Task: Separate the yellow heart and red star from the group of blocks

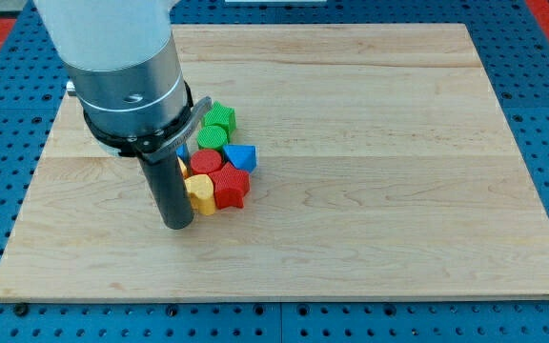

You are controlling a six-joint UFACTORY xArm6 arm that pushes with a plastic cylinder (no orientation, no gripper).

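Here, yellow heart [199,191] touches my tip [177,225] on its right | red star [231,188] just beyond, packed against red cylinder [207,161], blue block [240,156], green blocks [217,126] | both look light, rigid, slide easily on counter [379,191]; push flat sides | no gripper, bare rod | no readable writing
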